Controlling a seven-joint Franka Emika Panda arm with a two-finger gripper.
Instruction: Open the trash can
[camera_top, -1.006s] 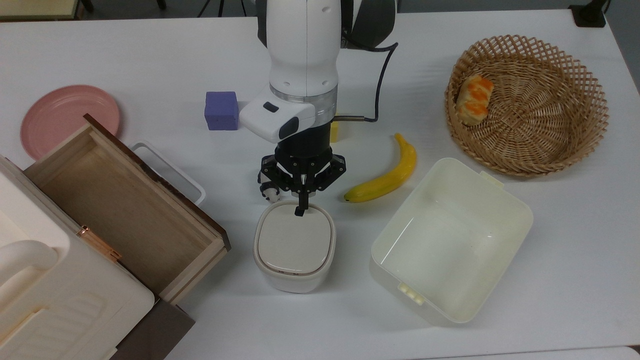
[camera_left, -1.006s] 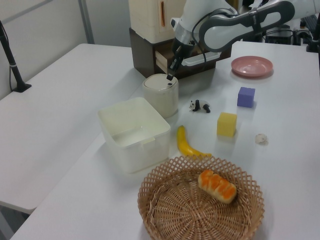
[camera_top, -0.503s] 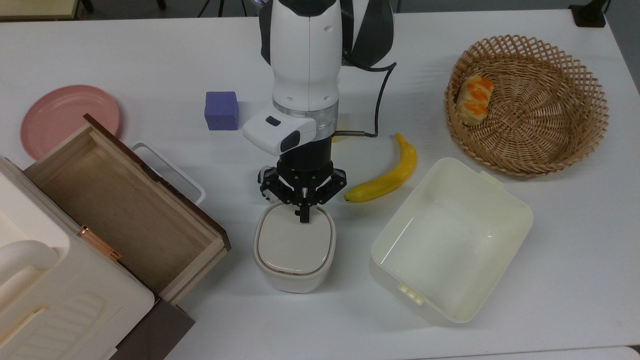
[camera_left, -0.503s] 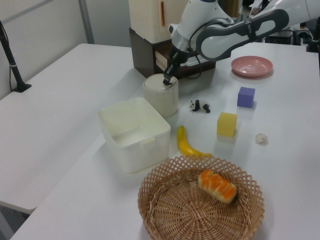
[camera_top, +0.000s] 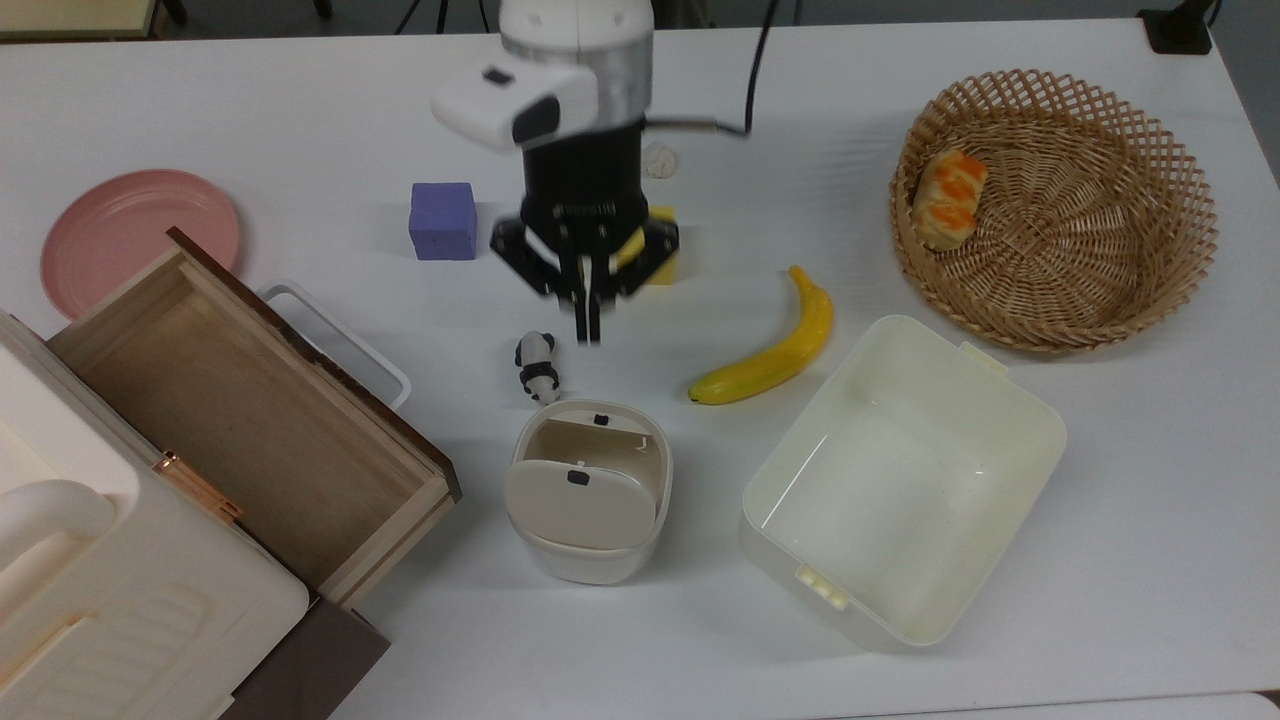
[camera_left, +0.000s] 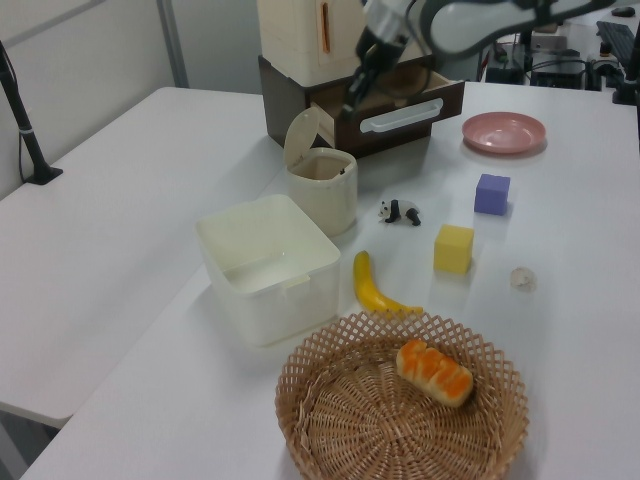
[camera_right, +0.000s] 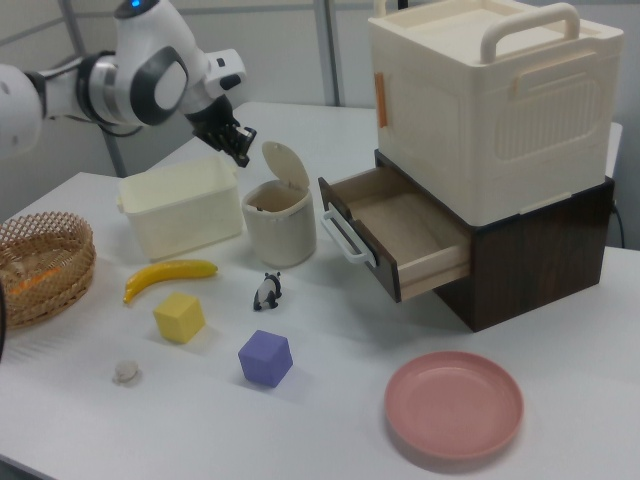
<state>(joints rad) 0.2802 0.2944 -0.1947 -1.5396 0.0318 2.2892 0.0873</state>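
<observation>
The trash can (camera_top: 640, 500) stands near the table's front, small and off-white. Its beige-grey lid (camera_top: 583, 508) is flipped up, so the inside shows. A small black button (camera_top: 600, 419) sits on the rim's far edge. In the left view the trash can (camera_left: 328, 195) has its lid (camera_left: 298, 135) standing upright. In the right view the lid (camera_right: 285, 165) is also raised over the trash can (camera_right: 280, 228). My gripper (camera_top: 588, 328) hangs above the table beyond the can, apart from it, fingers together and holding nothing. The left view has the gripper (camera_left: 352, 100) high beyond the can.
A panda figurine (camera_top: 538, 367) lies just beyond the can. A banana (camera_top: 775, 355) and a lidless cream tub (camera_top: 1040, 412) are at the top view's right. A wicker basket (camera_top: 1090, 230) holds bread. An open wooden drawer (camera_top: 230, 420), purple cube (camera_top: 442, 220), yellow cube (camera_top: 662, 265) and pink plate (camera_top: 130, 230) are nearby.
My gripper was touching the can's lid near the button. It has lifted and drawn back toward the top view's top, and the lid has sprung open.
</observation>
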